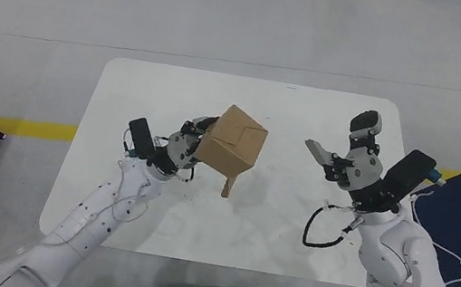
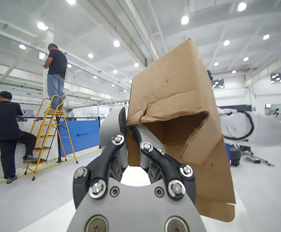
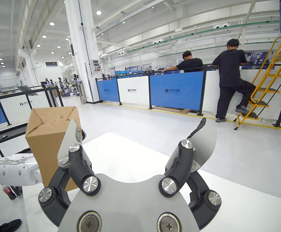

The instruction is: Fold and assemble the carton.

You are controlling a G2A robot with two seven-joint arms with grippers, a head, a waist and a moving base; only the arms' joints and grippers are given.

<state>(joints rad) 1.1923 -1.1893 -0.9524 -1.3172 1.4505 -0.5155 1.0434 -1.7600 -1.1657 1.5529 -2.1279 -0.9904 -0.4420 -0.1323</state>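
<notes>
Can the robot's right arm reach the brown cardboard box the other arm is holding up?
Probably yes: the open right gripper faces the brown cardboard carton across the white table, nothing between.

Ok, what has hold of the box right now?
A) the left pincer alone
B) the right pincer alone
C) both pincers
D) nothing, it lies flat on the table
A: the left pincer is shut on a torn edge of the box, which sits tilted, while the right pincer stands open and apart from it.
</notes>
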